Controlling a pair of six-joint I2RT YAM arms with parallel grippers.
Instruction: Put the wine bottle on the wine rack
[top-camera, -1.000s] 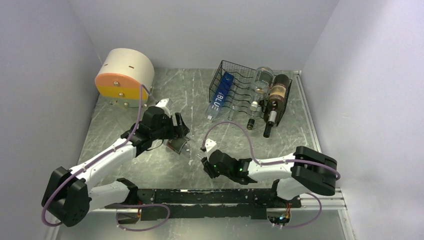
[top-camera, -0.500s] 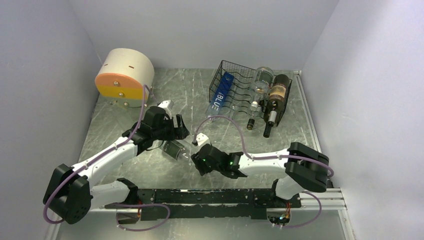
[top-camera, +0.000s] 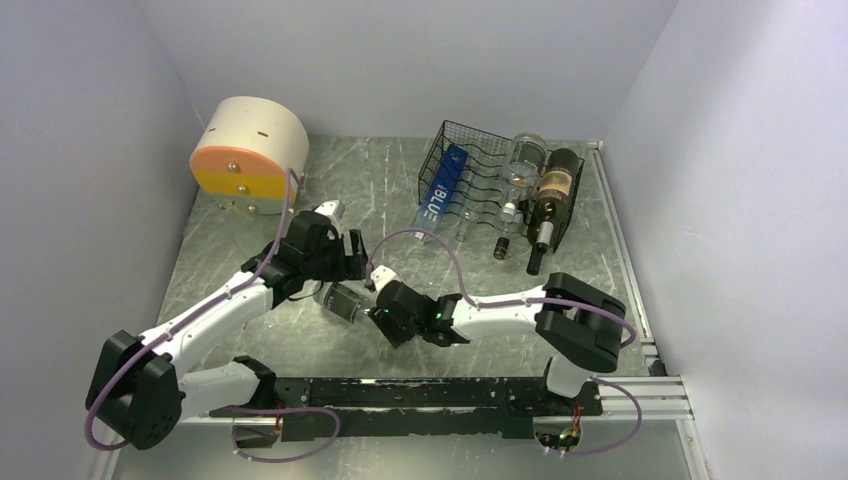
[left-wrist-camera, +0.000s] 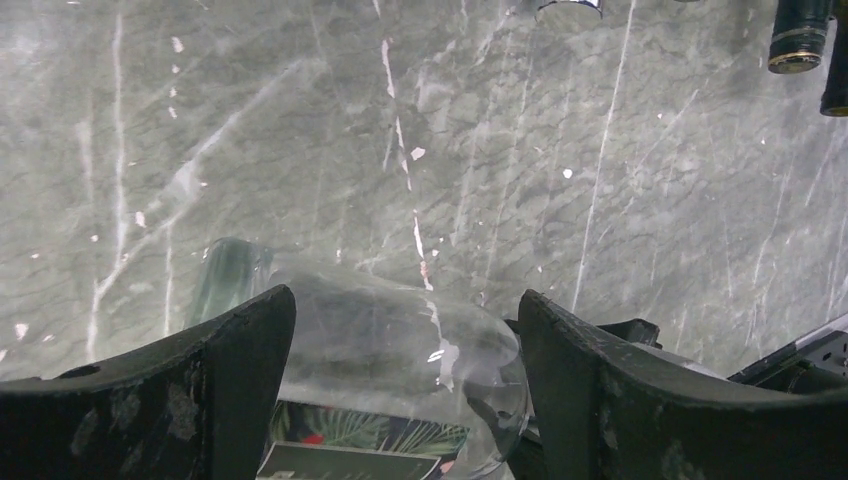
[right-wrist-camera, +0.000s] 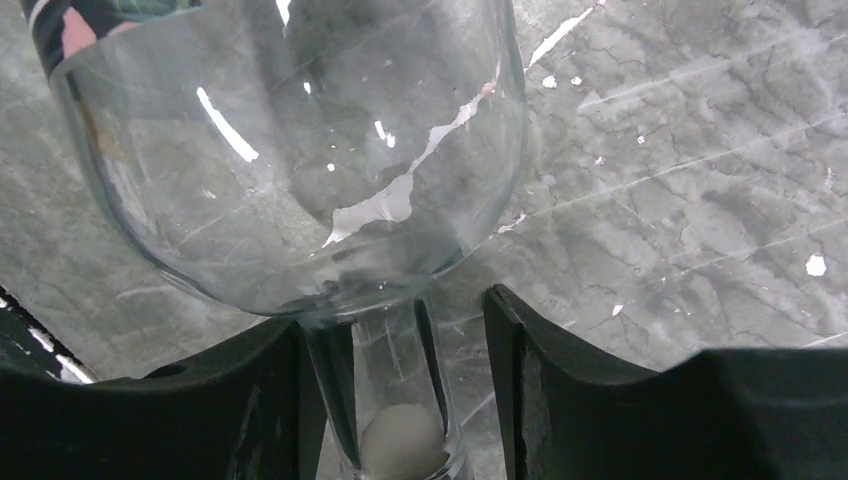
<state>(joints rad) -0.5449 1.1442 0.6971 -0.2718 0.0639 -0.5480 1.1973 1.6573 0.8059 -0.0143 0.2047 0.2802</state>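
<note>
A clear glass wine bottle (top-camera: 347, 299) with a leafy label lies between my two grippers, left of the table's middle. My left gripper (top-camera: 342, 266) is shut on its wide body, which fills the left wrist view (left-wrist-camera: 390, 345) between the two fingers (left-wrist-camera: 405, 300). My right gripper (top-camera: 386, 312) is open around the bottle's neck (right-wrist-camera: 395, 400). The left finger touches the neck and a gap shows beside the right finger (right-wrist-camera: 392, 315). The black wire wine rack (top-camera: 478, 172) stands at the back right and holds other bottles.
A blue bottle (top-camera: 440, 195), a clear bottle (top-camera: 523, 162) and a dark bottle (top-camera: 556, 188) lie on the rack, with dark necks (top-camera: 537, 252) sticking out over the front. A cream, orange and yellow drum (top-camera: 248, 150) stands at the back left. Walls close in on both sides.
My right gripper has moved left across the table and now straddles the bottle's neck. My left gripper has shifted slightly with the bottle in it.
</note>
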